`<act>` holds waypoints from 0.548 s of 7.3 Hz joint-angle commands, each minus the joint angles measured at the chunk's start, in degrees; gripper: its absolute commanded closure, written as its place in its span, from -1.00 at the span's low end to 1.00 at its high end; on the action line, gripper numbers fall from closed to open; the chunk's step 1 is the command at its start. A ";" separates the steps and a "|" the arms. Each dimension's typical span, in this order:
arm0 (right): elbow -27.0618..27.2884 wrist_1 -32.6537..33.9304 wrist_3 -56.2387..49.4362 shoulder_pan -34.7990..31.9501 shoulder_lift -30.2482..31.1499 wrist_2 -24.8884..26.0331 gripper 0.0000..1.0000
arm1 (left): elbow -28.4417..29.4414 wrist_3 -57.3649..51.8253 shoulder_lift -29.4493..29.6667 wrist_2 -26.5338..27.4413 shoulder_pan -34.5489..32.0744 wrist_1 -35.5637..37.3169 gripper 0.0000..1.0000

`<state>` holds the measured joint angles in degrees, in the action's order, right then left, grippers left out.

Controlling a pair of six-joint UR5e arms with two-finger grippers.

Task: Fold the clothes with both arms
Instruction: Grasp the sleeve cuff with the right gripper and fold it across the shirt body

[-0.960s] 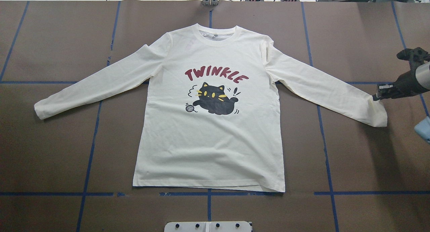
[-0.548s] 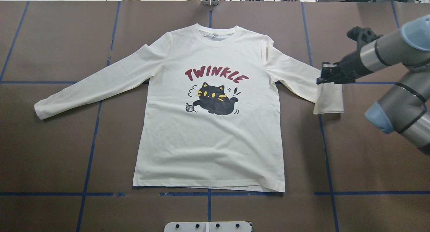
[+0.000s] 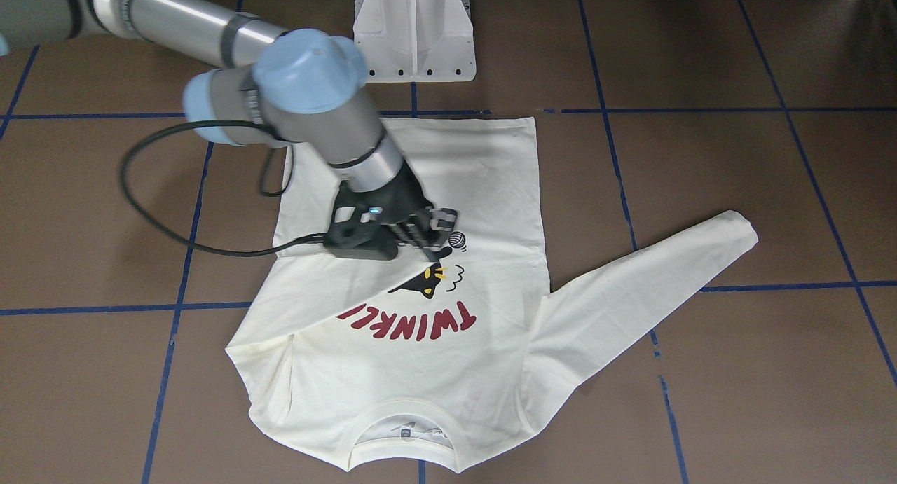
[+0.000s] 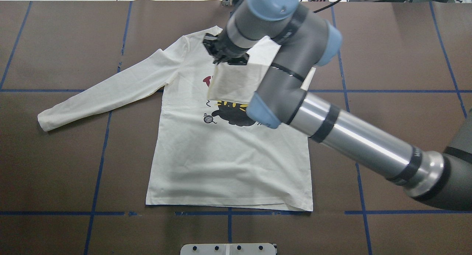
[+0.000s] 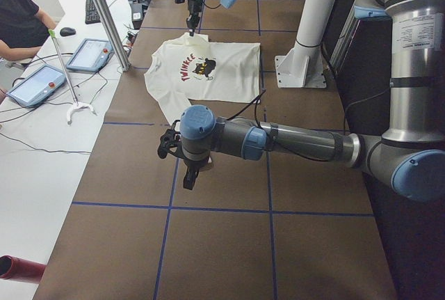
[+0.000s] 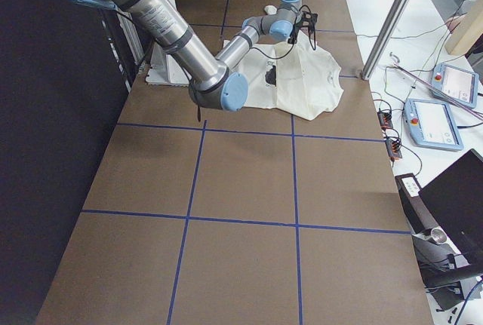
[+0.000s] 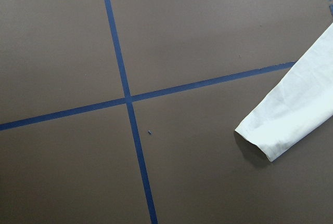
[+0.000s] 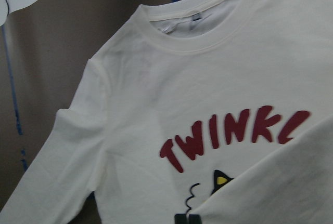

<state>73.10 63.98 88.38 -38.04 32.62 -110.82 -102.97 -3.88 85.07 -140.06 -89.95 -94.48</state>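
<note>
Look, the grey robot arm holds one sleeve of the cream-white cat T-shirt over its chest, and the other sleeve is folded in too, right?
Not quite. The right gripper does hold one sleeve of the cream-white cat-print T-shirt over its chest, but the other sleeve is not folded in: the overhead exterior view shows it stretched out flat on the brown table.

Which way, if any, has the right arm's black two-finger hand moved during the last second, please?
Yes: in the overhead view the right hand moved left, crossing the vertical blue tape line to above the chest of the cream-white long-sleeved T-shirt.
</note>
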 commanded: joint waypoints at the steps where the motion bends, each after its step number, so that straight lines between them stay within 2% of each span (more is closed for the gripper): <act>1: -17.59 -10.18 3.97 10.06 -12.81 14.33 0.98 | 0.05 0.01 0.01 0.05 0.04 -0.27 -1.00; 2: -19.12 -10.27 4.08 10.62 -13.37 16.05 -0.81 | -0.04 -0.25 0.01 -0.03 0.04 -0.36 -1.00; 3: -19.92 -10.27 4.25 10.45 -13.29 16.51 -0.97 | 0.31 0.01 0.01 -1.51 0.21 -1.14 -1.00; 4: -19.93 -10.36 4.43 10.27 -13.64 17.64 -0.98 | 0.22 0.10 0.18 -3.88 2.73 -2.80 -1.00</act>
<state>54.11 53.91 92.47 -27.92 19.62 -94.87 -102.80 -3.91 85.13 -141.59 -89.21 -95.70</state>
